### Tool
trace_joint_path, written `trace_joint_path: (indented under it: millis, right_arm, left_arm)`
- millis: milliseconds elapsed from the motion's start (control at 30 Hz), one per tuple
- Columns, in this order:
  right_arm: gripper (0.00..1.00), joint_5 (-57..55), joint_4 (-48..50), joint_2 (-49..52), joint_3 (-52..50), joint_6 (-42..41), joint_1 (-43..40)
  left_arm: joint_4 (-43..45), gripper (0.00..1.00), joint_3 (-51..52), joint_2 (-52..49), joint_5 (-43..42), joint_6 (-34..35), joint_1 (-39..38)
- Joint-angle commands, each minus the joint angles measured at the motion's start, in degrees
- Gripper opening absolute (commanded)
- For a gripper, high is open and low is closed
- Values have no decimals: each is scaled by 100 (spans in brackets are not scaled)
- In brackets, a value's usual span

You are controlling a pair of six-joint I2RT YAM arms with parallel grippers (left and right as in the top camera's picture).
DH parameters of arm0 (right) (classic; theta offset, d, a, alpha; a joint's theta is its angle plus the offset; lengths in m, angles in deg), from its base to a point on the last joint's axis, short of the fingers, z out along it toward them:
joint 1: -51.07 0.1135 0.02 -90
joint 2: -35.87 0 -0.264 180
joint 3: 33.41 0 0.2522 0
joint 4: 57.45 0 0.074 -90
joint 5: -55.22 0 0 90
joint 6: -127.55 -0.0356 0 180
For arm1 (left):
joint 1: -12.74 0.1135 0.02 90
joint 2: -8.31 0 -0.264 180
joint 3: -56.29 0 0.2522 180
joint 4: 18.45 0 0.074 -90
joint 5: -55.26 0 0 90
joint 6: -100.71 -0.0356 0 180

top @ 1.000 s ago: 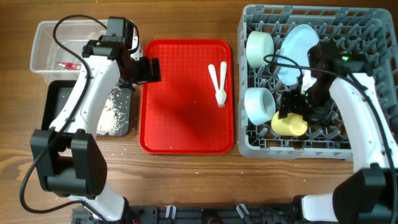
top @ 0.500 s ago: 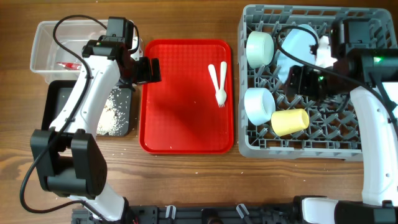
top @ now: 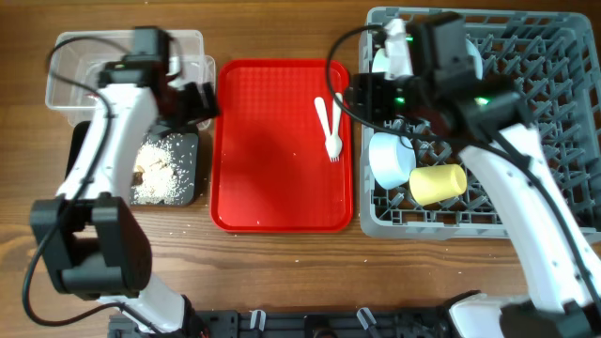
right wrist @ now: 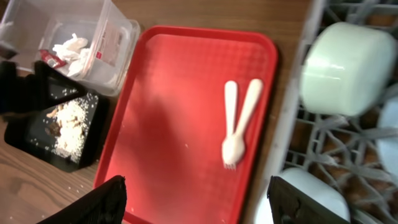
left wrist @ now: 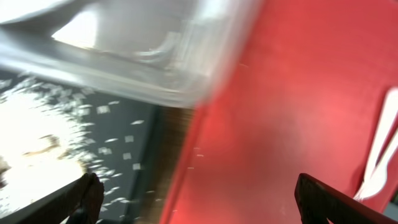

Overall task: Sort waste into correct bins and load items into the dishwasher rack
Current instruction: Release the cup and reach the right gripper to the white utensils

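Observation:
A white plastic fork and spoon (top: pixel 329 127) lie side by side on the red tray; they also show in the right wrist view (right wrist: pixel 239 121). My right gripper (top: pixel 360 94) is open and empty, above the tray's right edge next to them. The grey dishwasher rack (top: pixel 563 141) holds two pale blue bowls (top: pixel 390 160) (right wrist: pixel 351 68) and the yellow cup (top: pixel 439 184). My right arm hides the plate. My left gripper (top: pixel 199 99) is open and empty by the clear tub (top: pixel 75 61). The tub holds white paper (right wrist: pixel 68 48) and the red-and-white wrapper (right wrist: pixel 50 59). The black tray (top: pixel 84 150) holds rice-like crumbs (top: pixel 160 174).
The flat red tray (top: pixel 272 160) lies between the bins and the rack. It fills about half of the left wrist view (left wrist: pixel 298 93) and the middle of the right wrist view (right wrist: pixel 174 124). Bare wooden table runs along the front.
My right arm has swung left from over the rack to the red tray's right edge, leaving the yellow cup lying in the rack. My left gripper has shifted a little left.

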Motion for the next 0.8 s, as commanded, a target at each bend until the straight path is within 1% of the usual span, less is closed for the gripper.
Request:
trace_joint_path:
  millis: [0, 67, 200, 300, 533, 600, 767]
  right_arm:
    - [74, -162, -55, 780, 579, -289, 225]
    - [74, -247, -339, 1198, 1058, -264, 302]
    - [74, -713, -1285, 2232, 2330, -203, 376]
    - [74, -758, -1792, 2894, 2872, -125, 376]
    - [72, -761, -1998, 3886, 2885, -118, 385]
    - [69, -761, -1976, 4094, 2885, -120, 396]
    - [68, -761, -1945, 4470, 2865, -129, 448]
  left_arm:
    - [-157, 100, -76, 105, -345, 186, 529]
    - [-210, 100, -76, 105, -341, 184, 634]
    - [-216, 100, -76, 105, -339, 181, 710]
    - [-216, 100, -76, 105, -339, 181, 708]
    - [-214, 100, -76, 105, -339, 181, 708]
    - [-216, 100, -76, 105, -339, 181, 708]
    - [-216, 100, -76, 105, -339, 181, 708]
